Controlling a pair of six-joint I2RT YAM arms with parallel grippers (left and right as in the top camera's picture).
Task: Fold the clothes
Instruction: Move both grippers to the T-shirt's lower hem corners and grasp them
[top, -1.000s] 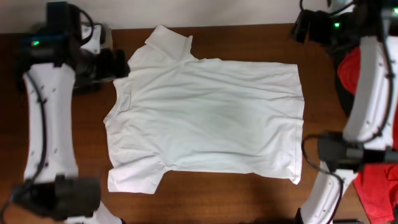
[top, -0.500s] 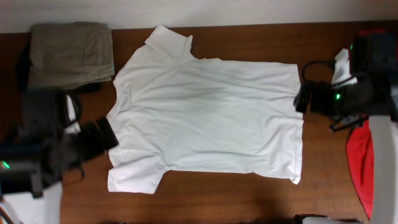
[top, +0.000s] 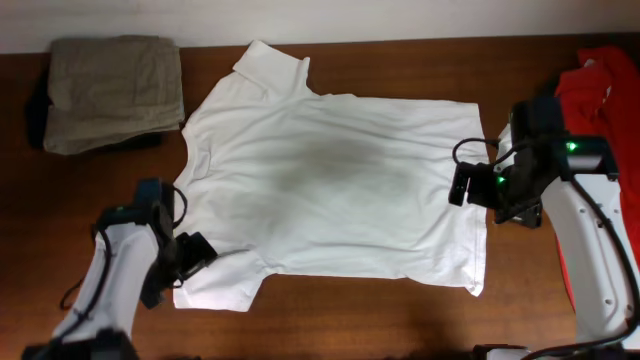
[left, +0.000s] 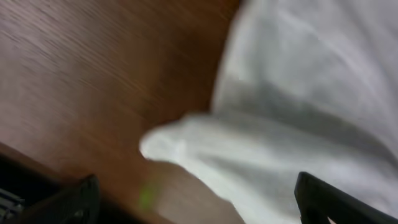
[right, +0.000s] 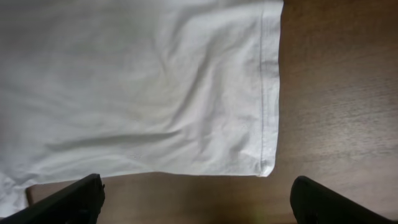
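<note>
At table (top: 400, 62) centre, one white shirt (top: 330, 190) lies spread flat and unfolded, collar toward 9 o'clock, hem toward 3 o'clock, and one sleeve each at 11 and 7 o'clock. One folded khaki garment (top: 110, 88) sits at 10 o'clock, just clear of the shirt. One red garment (top: 600, 85) sits at 2 o'clock by the table edge, partly behind the right arm.

There are two arms. The left gripper (top: 190, 253) is at 7 o'clock by the lower sleeve. Its wrist view is blurred, but its fingers (left: 81, 196) are spread wide with nothing held and the sleeve edge is below them. The right gripper (top: 468, 187) is at 3 o'clock over the hem. Its fingers (right: 78, 196) are also spread wide with nothing gripped, and the hem corner shows below. Neither gripper touches the cloth.
</note>
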